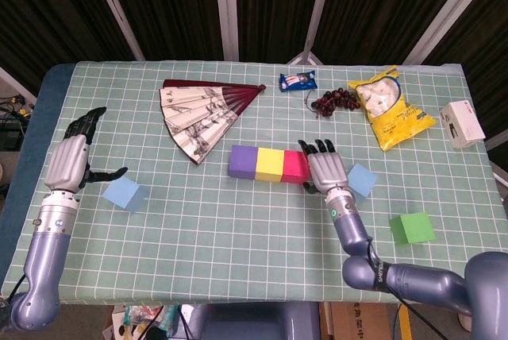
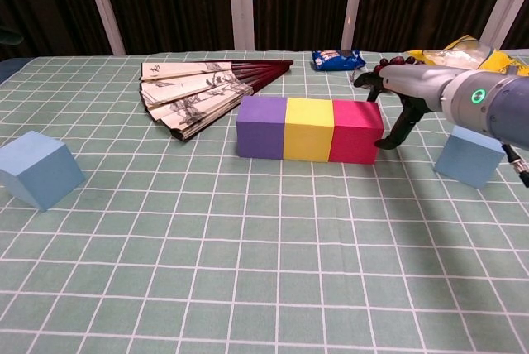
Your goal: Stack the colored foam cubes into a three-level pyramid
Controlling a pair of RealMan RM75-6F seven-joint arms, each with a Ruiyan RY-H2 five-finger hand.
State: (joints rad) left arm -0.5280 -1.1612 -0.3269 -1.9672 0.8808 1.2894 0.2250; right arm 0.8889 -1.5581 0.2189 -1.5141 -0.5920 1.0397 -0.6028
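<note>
Purple (image 1: 244,160), yellow (image 1: 270,164) and pink (image 1: 296,165) cubes form a touching row mid-table, also seen in the chest view as purple (image 2: 261,126), yellow (image 2: 308,129) and pink (image 2: 356,131). My right hand (image 1: 324,169) lies flat and empty against the pink cube's right side, its thumb (image 2: 388,139) touching that face. A light blue cube (image 1: 363,179) sits just right of that hand, and a green cube (image 1: 412,228) nearer the front right. My left hand (image 1: 73,159) hovers with fingers spread, left of another light blue cube (image 1: 125,194).
A folding fan (image 1: 202,113) lies spread behind the row. A snack packet (image 1: 298,81), grapes (image 1: 335,101) and a yellow bag (image 1: 389,107) lie at the back right. A white box (image 1: 462,123) sits at the right edge.
</note>
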